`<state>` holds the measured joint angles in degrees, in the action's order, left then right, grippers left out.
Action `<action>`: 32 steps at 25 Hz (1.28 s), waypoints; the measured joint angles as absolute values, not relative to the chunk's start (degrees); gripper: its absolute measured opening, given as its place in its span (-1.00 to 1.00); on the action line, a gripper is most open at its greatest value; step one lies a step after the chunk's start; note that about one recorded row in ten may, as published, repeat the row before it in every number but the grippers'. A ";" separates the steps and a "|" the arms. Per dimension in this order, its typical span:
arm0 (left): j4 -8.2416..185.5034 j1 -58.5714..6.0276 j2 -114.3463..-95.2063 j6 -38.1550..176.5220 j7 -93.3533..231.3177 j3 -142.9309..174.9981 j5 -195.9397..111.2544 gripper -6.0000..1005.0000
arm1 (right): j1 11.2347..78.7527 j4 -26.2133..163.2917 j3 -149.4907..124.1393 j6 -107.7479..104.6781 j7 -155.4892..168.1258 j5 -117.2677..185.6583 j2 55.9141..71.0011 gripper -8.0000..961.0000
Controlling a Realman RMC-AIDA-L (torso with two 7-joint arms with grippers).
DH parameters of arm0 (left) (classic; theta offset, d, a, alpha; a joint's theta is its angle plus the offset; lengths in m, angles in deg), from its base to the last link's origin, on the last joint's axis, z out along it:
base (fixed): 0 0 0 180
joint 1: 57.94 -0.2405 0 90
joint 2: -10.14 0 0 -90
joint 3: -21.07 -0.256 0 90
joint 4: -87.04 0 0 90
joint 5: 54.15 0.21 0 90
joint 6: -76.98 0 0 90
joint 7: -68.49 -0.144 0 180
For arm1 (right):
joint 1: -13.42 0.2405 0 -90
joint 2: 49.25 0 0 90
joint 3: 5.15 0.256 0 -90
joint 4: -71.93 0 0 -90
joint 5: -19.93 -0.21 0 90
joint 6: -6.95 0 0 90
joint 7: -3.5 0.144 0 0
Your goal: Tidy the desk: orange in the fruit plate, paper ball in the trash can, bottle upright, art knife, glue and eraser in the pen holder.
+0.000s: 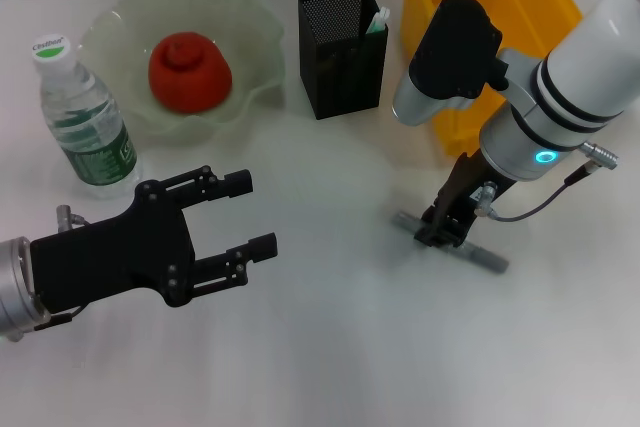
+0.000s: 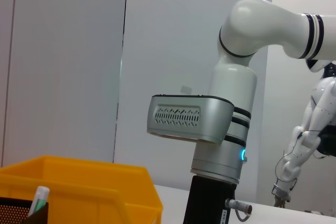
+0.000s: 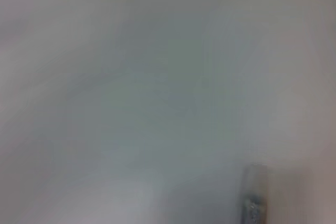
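Right gripper (image 1: pixel 447 228) is down on the art knife (image 1: pixel 450 240), a thin grey stick flat on the table (image 1: pixel 330 347); whether it pinches, I can't tell. Light, stiff, slippery: grip mid-shaft. Left gripper (image 1: pixel 250 215) hovers, fingers spread.

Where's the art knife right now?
In the head view the art knife lies flat on the desk on the robot's right, in front of the trash can, with the right gripper down over its middle.
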<state>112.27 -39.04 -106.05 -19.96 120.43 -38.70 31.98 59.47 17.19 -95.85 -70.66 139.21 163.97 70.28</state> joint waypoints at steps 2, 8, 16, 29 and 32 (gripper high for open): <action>112.26 -39.02 -106.05 -19.96 120.43 -38.70 31.98 0.43 | 59.47 17.19 -95.88 -70.66 139.21 164.10 70.28 -0.57; 112.27 -38.96 -106.05 -19.96 120.43 -38.70 31.98 0.43 | 60.07 18.10 -96.52 -70.60 139.21 164.26 70.27 -0.63; 112.26 -38.95 -106.05 -20.00 120.43 -38.70 31.87 0.43 | 59.81 16.66 -96.55 -70.68 139.22 164.01 70.28 -0.67; 112.27 -39.47 -105.96 -20.41 120.42 -38.57 31.65 0.43 | 50.09 4.15 -85.83 -69.91 125.72 145.53 70.15 -0.70; 112.27 -39.48 -105.96 -20.43 120.42 -38.54 31.62 0.43 | 47.70 5.64 -80.49 -69.90 116.82 135.11 70.08 -0.70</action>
